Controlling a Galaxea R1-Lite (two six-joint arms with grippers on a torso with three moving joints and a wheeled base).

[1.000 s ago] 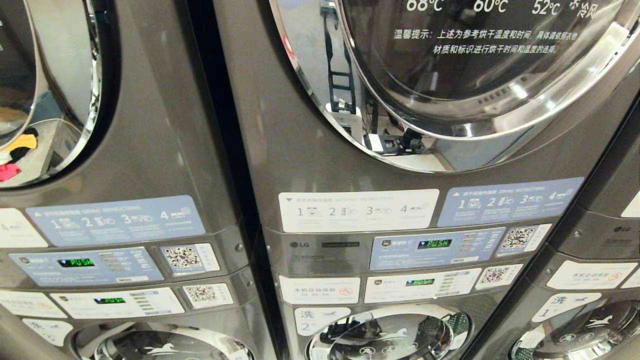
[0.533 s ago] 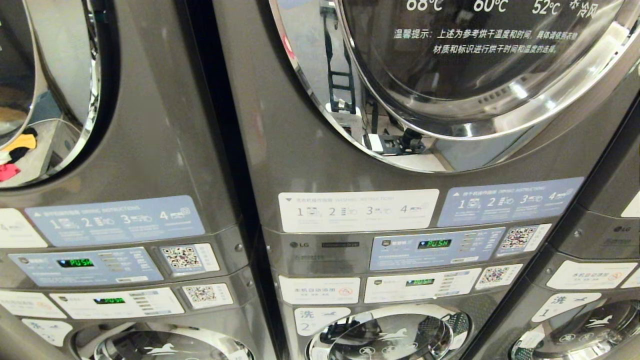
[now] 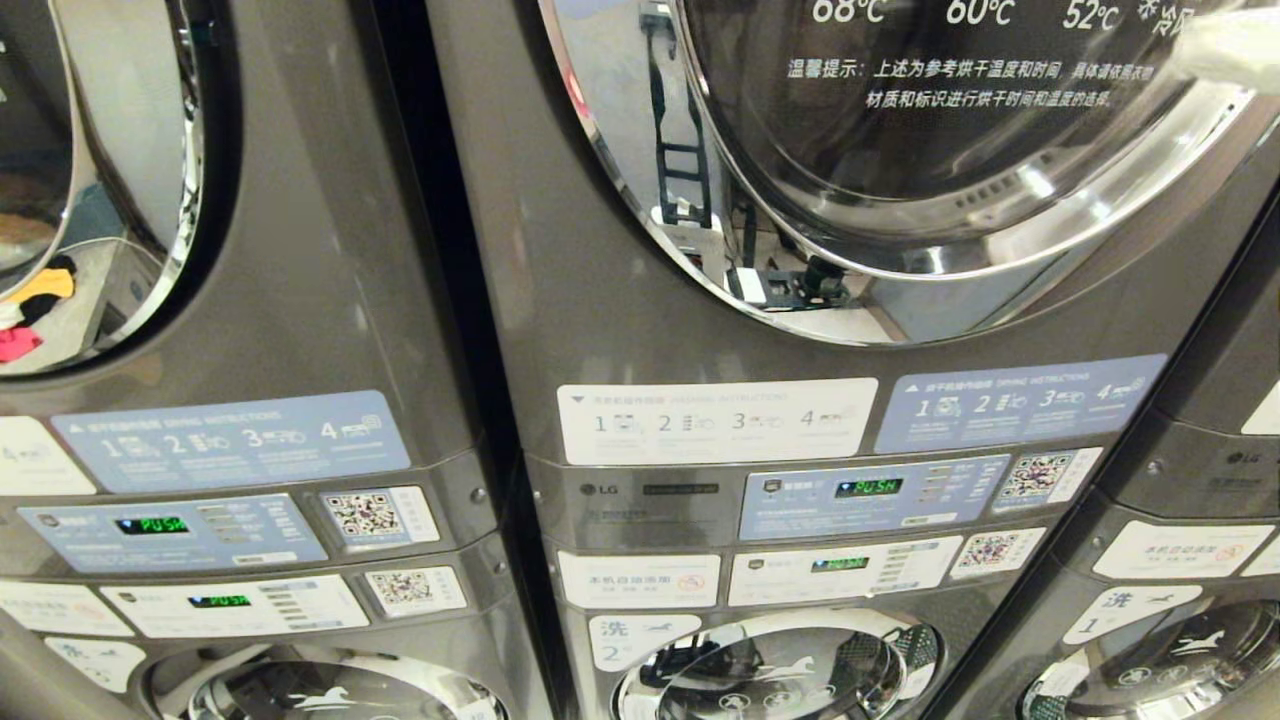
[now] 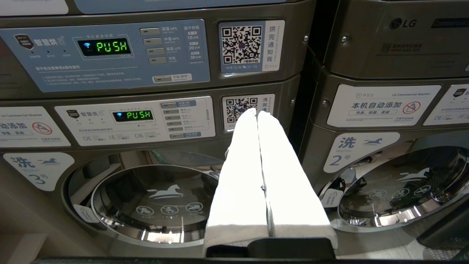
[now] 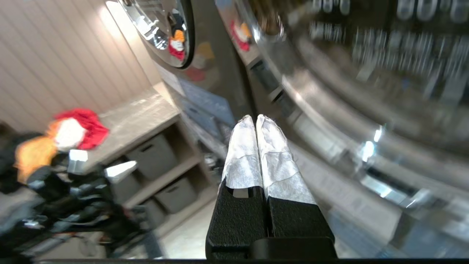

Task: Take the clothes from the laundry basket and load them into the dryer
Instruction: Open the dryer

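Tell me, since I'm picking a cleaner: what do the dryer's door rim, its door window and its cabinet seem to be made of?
Door rim: looks like chrome-plated or polished metal, possibly plated plastic; it mirrors the room sharply.
Door window: dark, glossy, see-through panel with white print, probably glass, perhaps clear plastic.
Cabinet of the dryer: dark grey painted sheet metal by its look, with a satin sheen and soft highlights.

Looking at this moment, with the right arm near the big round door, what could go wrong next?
The dryer door looks closed, and the right gripper is shut and empty beside its chrome rim; its fingertips might slip off or knock the glass. Clothes are in view off to the left, but none are in hand, so loading cannot begin yet.
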